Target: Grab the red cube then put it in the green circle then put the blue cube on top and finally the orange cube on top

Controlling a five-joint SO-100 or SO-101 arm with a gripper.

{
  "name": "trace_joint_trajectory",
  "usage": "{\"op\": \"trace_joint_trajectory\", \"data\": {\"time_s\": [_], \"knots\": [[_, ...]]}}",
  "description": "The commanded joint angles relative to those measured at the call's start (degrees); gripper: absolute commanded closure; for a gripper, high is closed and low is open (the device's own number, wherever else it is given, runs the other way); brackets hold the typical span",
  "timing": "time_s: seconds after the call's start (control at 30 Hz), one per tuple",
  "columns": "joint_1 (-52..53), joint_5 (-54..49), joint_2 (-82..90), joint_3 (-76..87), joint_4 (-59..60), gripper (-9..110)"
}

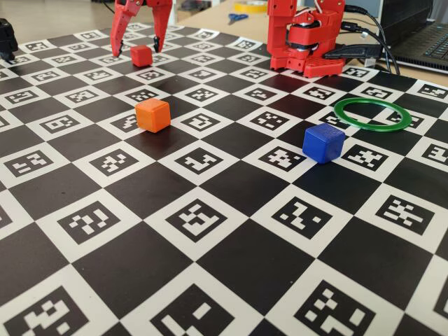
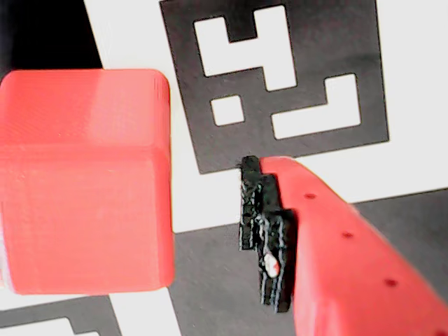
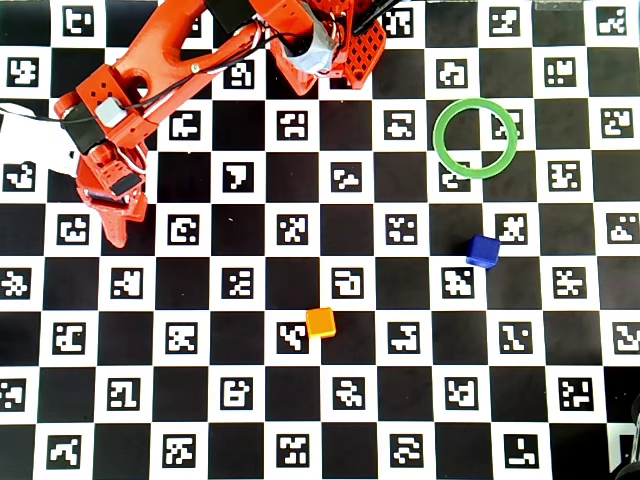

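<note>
The red cube [image 1: 141, 55] rests on the checkered mat at the far left, between the two fingers of my gripper [image 1: 138, 50], which is open and straddles it. In the wrist view the red cube [image 2: 84, 182] fills the left half. A red finger with a black pad [image 2: 269, 238] stands to its right, with a clear gap between them; the other finger is out of frame. From overhead, my gripper [image 3: 105, 215] covers the red cube. The green circle [image 1: 372, 114] [image 3: 475, 138] lies empty at the right. The blue cube [image 1: 323, 143] [image 3: 483, 250] sits just in front of it. The orange cube [image 1: 153, 115] [image 3: 321, 322] stands mid-mat.
The arm's red base [image 1: 304, 38] [image 3: 340, 40] stands at the back edge of the mat [image 1: 210, 280]. Scissors [image 1: 237, 17] and a laptop [image 1: 420, 35] lie on the wooden desk behind. Cables run from the base toward the right.
</note>
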Motion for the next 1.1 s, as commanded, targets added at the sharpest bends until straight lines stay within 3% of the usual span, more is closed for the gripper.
{"op": "trace_joint_trajectory", "data": {"time_s": [0.0,0.53,1.07], "knots": [[-1.0,0.2,0.4,-0.8,-0.8,58],[-1.8,0.9,-0.3,-0.4,-2.5,64],[-2.3,1.0,0.7,1.9,-4.6,82]]}}
